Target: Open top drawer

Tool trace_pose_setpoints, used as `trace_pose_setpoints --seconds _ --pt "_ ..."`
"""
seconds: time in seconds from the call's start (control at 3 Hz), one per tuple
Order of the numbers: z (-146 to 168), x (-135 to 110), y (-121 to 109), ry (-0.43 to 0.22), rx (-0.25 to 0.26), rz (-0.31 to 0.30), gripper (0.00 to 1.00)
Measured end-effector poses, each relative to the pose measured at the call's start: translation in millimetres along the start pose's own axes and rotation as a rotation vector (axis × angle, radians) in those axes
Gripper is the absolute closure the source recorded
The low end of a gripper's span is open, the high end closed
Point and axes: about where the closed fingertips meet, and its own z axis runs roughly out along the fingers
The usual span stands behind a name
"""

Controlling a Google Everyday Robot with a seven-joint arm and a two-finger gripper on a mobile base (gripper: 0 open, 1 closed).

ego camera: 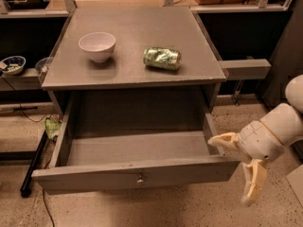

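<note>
The top drawer [137,171] of the grey cabinet stands pulled far out toward me, its deep grey box bare inside. A small metal knob [140,178] sits at the centre of its flat front. My gripper [236,167] hangs at the drawer's right front corner, off the knob. Its two cream fingers are spread wide, one finger [222,140] pointing left over the drawer's right side wall, the other hanging down beside the front. Nothing is held between them.
On the cabinet top [137,60] stand a white bowl [97,46] and a crushed green can [162,58] lying on its side. A shelf at the left holds a small patterned bowl [12,64]. A black pole [32,167] lies on the speckled floor at left.
</note>
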Motion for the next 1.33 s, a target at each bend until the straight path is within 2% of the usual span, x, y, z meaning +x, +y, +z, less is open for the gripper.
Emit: trace_pose_setpoints --seconds 1.33 --pt "63.2 3.8 -23.5 0.038 -0.075 0.053 0.0"
